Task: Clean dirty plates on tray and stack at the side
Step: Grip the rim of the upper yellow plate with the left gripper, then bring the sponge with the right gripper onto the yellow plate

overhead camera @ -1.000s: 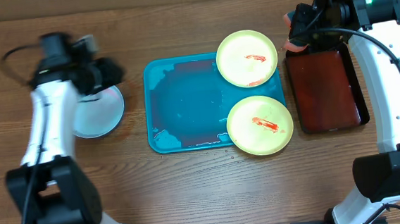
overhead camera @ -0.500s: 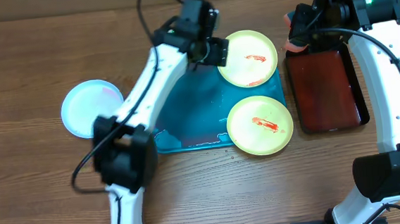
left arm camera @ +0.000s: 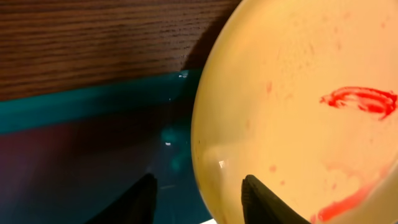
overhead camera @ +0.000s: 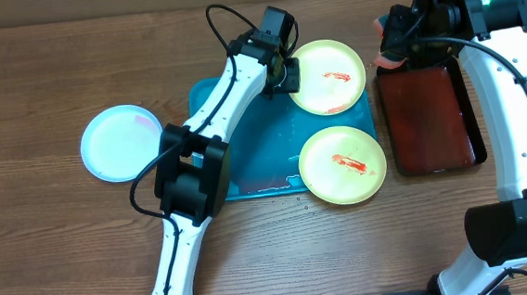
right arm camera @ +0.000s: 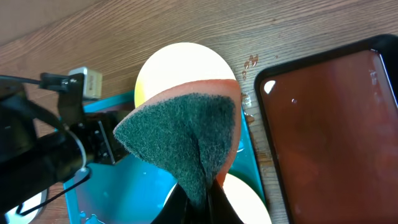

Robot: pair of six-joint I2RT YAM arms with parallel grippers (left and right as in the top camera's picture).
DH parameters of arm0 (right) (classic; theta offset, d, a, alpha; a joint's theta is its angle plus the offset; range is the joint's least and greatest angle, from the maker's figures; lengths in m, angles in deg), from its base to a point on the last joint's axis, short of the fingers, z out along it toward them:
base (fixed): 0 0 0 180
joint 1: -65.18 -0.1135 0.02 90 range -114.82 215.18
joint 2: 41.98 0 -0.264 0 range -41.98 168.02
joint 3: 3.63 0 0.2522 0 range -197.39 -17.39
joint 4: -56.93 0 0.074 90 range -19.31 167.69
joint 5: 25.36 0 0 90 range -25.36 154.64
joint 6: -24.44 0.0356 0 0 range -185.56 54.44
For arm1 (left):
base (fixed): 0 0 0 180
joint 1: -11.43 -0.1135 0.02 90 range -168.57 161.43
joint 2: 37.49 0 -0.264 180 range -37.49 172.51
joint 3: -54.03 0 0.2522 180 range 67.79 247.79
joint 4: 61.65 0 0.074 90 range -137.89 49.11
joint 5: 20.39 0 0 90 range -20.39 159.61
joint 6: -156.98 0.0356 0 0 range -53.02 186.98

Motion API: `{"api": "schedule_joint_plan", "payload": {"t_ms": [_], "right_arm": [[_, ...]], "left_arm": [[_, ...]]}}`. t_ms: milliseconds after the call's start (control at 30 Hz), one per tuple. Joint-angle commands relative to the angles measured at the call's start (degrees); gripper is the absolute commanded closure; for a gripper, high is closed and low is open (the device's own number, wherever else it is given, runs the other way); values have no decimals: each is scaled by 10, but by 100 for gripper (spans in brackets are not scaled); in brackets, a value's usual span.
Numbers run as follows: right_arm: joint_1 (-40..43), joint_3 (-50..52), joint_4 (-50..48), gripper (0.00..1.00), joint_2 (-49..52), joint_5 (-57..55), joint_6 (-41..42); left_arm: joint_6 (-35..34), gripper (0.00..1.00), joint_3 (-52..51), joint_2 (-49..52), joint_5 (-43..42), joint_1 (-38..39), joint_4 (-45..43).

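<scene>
1. Nearest the robot lies a yellow-green plate (overhead camera: 342, 165) smeared with red sauce in its centre. It rests on the near right corner of the teal tray (overhead camera: 244, 139) and overhangs the tray's rim towards the counter (overhead camera: 66, 254).
2. The teal tray sits mid-counter, wet, with bits of white foam along its near edge.
3. Left of the tray, apart from it, a pale blue-white plate (overhead camera: 122, 142) lies flat on the counter.
4. Right of the tray, just beside it, stands a dark red tray with a black rim (overhead camera: 429, 117).
5. A second yellow-green plate (overhead camera: 325, 76), with red streaks, lies on the tray's far right corner, and part of it juts past the far rim.
6. The left arm (overhead camera: 227, 90) reaches across the tray to this plate's left edge. In the wrist view, its jaws stand partly open, one finger over the tray (left arm camera: 74, 162) and the other over the plate (left arm camera: 298, 124), with the rim between them. Whether either finger touches the plate cannot be told.
7. Farthest away, the right arm (overhead camera: 501, 84) hangs above the far left corner of the dark red tray. Its jaws are closed tight on a sponge (right arm camera: 180, 134) with a green scouring face and salmon backing, held folded above the counter.
</scene>
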Motion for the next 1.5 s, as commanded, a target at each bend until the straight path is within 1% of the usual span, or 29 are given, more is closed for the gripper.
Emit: {"api": "schedule_joint_plan", "payload": {"t_ms": [0,67,133,200,333,367,500,600,700,733,800,933,967,1067,1233,1333,1467], "right_arm": [[2,-1,-3,96,1,-5,0],[2,-1,-3,96,1,-5,0],[2,-1,-3,96,1,-5,0],[2,-1,-3,96,1,-5,0],[2,-1,-3,96,1,-5,0],[2,-1,-3,96,1,-5,0],[2,-1,-3,96,1,-5,0],[0,-1,-3,96,2,-4,0],[-9,2,-4,96,2,7,0],[-20,8,-6,96,2,8,0],[-33,18,-15,96,2,8,1],[-60,57,-53,96,3,23,5],[-76,83,-80,96,3,37,16],[-102,116,-119,96,6,52,35],[-151,145,-171,96,28,59,63],[-176,145,-196,96,72,59,90],[-183,144,-219,96,122,60,100]], "left_arm": [[-19,55,16,19,-5,5,-10],[-19,56,16,26,-5,7,-18],[-19,62,14,33,-2,8,-25],[-19,71,14,37,-2,8,-28],[-19,94,14,39,1,8,-35],[-19,96,14,39,5,7,-38],[-19,96,14,38,20,0,-41],[-19,96,16,38,19,-20,-11],[-5,96,20,38,19,-46,38],[3,96,20,38,17,-68,83],[7,96,20,38,6,-89,129],[89,96,20,38,-67,-132,197],[125,96,20,38,-101,-149,227],[162,96,20,38,-119,-165,267],[166,96,20,38,-116,-168,290],[159,96,20,38,-113,-166,296],[129,96,20,38,-68,-162,294]]}}
